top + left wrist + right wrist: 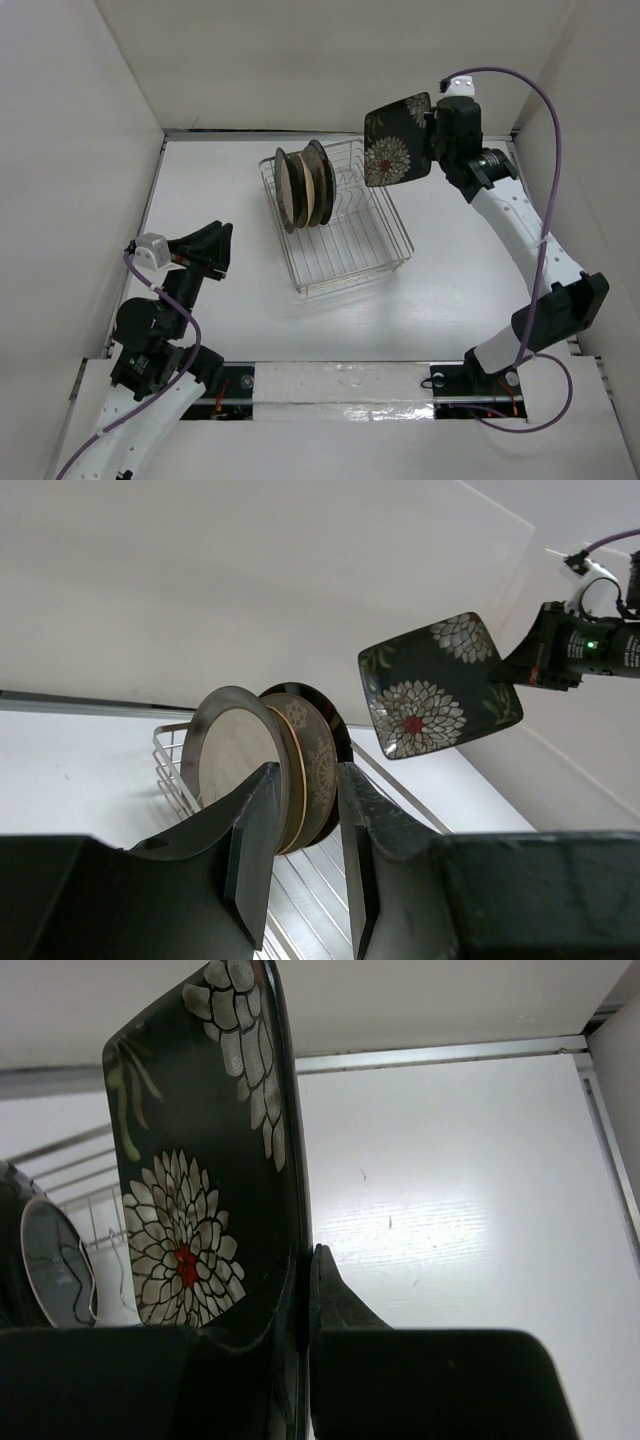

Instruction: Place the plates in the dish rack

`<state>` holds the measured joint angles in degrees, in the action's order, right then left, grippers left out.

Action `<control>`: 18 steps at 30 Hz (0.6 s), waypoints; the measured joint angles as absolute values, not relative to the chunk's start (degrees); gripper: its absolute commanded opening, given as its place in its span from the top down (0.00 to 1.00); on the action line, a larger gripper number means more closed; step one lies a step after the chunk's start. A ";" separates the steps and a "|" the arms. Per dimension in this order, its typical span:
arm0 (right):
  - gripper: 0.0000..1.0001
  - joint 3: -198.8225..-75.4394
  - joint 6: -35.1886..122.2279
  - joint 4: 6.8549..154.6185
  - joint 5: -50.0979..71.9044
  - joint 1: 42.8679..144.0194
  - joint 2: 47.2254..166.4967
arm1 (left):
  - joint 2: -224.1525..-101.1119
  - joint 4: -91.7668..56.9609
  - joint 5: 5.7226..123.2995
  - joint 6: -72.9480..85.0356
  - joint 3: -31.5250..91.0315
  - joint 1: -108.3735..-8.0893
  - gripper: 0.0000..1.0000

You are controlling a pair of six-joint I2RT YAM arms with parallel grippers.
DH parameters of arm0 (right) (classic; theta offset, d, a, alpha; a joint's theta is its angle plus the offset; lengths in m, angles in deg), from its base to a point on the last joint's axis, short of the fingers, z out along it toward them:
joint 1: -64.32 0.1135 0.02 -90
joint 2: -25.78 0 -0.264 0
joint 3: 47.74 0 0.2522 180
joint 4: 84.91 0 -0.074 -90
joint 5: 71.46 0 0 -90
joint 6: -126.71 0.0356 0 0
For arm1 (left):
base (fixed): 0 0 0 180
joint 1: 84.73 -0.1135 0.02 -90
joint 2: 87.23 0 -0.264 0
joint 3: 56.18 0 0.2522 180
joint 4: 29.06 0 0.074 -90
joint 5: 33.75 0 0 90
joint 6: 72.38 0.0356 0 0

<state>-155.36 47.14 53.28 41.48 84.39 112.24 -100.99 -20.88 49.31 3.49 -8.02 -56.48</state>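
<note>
The black square plate (398, 140) with white flowers is up in the air, over the far right corner of the dish rack (360, 250). The right claw (432, 122) is pinched tight on one edge of it, so the plate stands on its side. The round plates (305, 185) already stand on edge, close together, in the far left part of the rack. The left claw (222, 250) is high over the left side of the tabletop (250, 330). Its jaws are a little apart and it holds nothing. I think the square plate is hard and stiff, so it will not bend at all. It looks smooth and shiny, so it could slip if the pinch gets loose. It could also chip or crack if it bumps the wires or the round plates. It is likely not very heavy, but most of it hangs out past the claw, so it may want to tip. The rim is the best place to hold it, because it is thin and the jaws fit around it. It should go down slowly, edge first, between the prongs next to the round plates.
</note>
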 measured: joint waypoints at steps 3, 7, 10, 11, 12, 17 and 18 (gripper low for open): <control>1.00 -158.22 45.28 50.20 42.66 86.77 114.53 | -100.99 -20.84 49.59 3.34 -8.02 -56.48 0.74; 1.00 -162.73 43.51 46.39 43.89 89.57 117.74 | -100.99 -20.84 49.68 3.17 -8.02 -56.48 0.74; 1.00 -165.85 42.64 44.84 44.98 91.32 120.30 | -100.99 -20.84 49.99 3.12 -8.02 -56.48 0.73; 1.00 -167.03 42.44 44.19 45.31 91.76 121.33 | -100.99 -20.86 50.01 3.14 -8.02 -56.48 0.73; 1.00 -168.30 42.22 43.49 45.68 92.20 122.42 | -100.99 -20.84 50.01 3.12 -8.02 -56.48 0.73; 1.00 -173.57 41.28 40.54 47.54 94.10 127.93 | -100.99 -20.82 50.34 3.12 -8.02 -56.48 0.73; 1.00 -174.51 41.00 40.01 47.84 94.38 128.91 | -100.99 -20.82 50.32 3.14 -8.02 -56.48 0.73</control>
<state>-174.51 41.00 40.01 47.84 94.38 128.91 -100.99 -20.82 50.32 3.14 -8.02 -56.48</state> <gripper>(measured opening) 0.058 0.264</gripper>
